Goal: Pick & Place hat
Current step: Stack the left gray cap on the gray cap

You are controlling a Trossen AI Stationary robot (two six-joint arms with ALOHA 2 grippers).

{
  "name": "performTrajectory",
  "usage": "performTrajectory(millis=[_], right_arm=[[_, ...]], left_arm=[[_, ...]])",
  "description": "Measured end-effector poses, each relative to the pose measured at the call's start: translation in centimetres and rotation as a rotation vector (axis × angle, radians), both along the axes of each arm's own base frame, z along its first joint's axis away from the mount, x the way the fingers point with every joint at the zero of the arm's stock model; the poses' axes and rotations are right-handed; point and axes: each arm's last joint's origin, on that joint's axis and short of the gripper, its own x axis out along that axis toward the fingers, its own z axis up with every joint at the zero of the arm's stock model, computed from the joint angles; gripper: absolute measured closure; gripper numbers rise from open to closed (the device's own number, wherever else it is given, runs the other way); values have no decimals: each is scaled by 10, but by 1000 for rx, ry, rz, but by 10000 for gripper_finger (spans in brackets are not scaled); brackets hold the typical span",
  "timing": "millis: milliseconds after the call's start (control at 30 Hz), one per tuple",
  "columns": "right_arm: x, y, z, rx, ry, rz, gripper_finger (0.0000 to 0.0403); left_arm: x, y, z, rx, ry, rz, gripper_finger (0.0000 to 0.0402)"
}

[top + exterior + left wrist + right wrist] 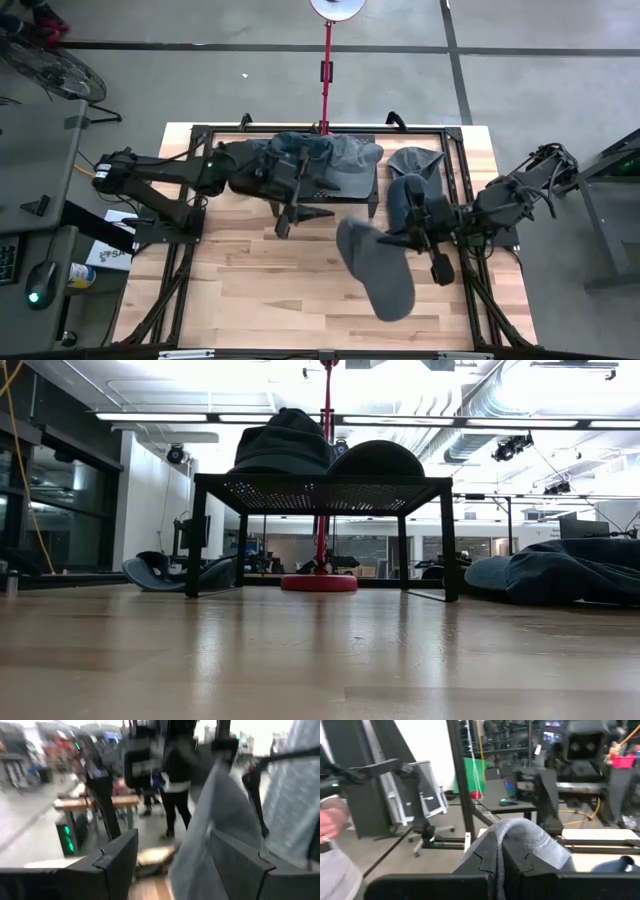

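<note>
On the wooden table point(250, 290), a black mesh rack point(330, 190) is standing near the far edge, and two hats are being carried on top of it. In the low view they are seen side by side: a dark knit hat point(285, 445) and a rounder dark cap point(378, 458).

The left gripper point(290, 213) is being held just in front of the rack, at its near edge. Its fingers point(115, 857) are standing apart and nothing is being gripped between them; a pale grey piece of fabric point(215, 825) is showing close beside one finger in the left wrist view, though contact cannot be told.

The right gripper point(415, 232) is being held over the right-hand part of the table, its jaws clamped together on a grey hat point(378, 268). In the high view this hat is hanging out from the gripper toward the middle of the table. In the right wrist view the grey hat's fabric point(525, 837) is being pinched between the two dark fingers point(482, 857) and is bulging up above them.

Another dark cap point(415, 160) is lying on the table just right of the rack. A red stand point(326, 70) is rising behind the rack.
</note>
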Motion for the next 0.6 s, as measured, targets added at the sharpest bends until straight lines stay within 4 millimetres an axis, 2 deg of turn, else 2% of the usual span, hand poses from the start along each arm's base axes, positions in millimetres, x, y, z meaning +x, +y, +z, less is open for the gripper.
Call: performTrajectory(millis=[267, 600], right_arm=[[0, 1, 1, 9, -10, 46, 403], [-1, 2, 3, 16, -27, 70, 403]], left_arm=[[14, 7, -16, 13, 68, -165, 158], [33, 5, -31, 14, 101, -166, 158]])
